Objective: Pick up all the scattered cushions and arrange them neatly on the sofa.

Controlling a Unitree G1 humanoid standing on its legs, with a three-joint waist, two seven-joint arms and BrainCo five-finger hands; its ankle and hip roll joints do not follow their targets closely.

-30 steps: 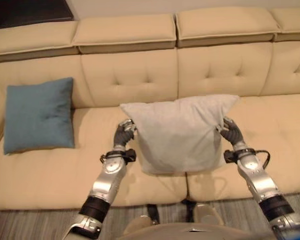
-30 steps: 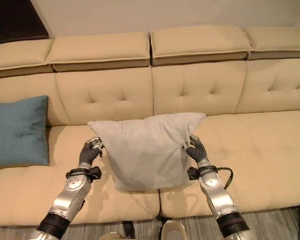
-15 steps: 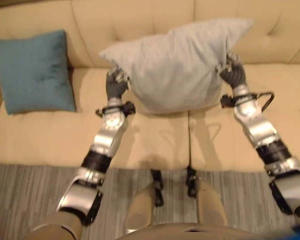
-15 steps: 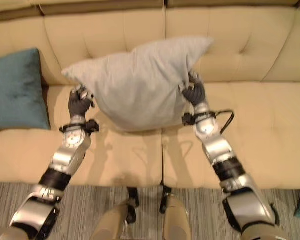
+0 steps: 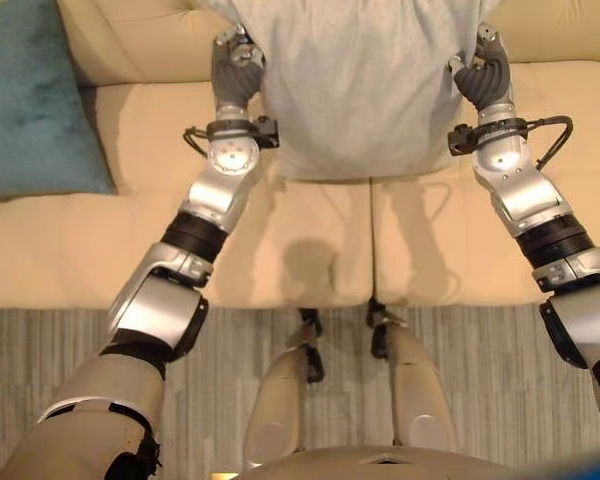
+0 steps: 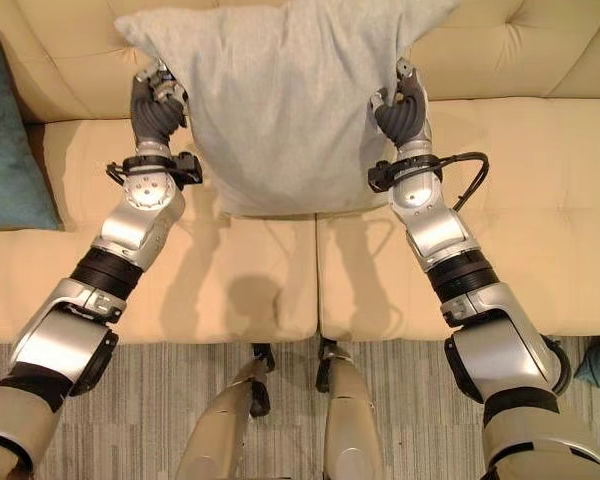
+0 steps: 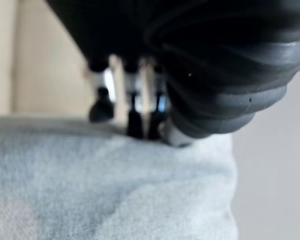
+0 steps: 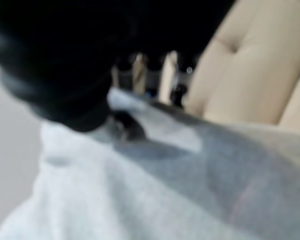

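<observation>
Both hands, left and right, clamp curled fingers on the grey cushion (held above the sofa)

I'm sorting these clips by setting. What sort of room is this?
Probably a living room: a long beige tufted sofa, a grey cushion gripped by the left hand and right hand, a teal cushion, striped carpet.

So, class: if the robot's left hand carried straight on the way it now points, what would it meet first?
Probably the sofa's tufted backrest: the left hand, gripping the grey cushion's edge, points toward it over the seat, though depth is unclear.
</observation>
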